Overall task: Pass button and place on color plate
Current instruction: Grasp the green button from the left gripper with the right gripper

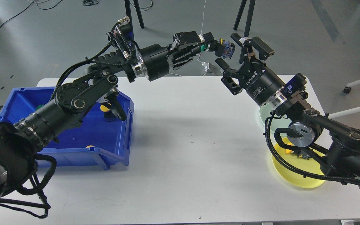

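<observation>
My left gripper (205, 44) is shut on a green-capped button (217, 48) and holds it high above the table's far edge, its blue end pointing right. My right gripper (234, 53) is open, its fingers spread just right of and below that blue end, not touching it. A yellow plate (295, 179) lies at the right front with a yellow-capped button (289, 149) on it, mostly hidden by my right arm. A pale green plate (262, 114) behind it is largely hidden by the arm.
A blue bin (73, 137) stands at the table's left with a yellow-capped button (105, 108) and other pieces inside, partly hidden by my left arm. Tripod legs (245, 18) stand behind the table.
</observation>
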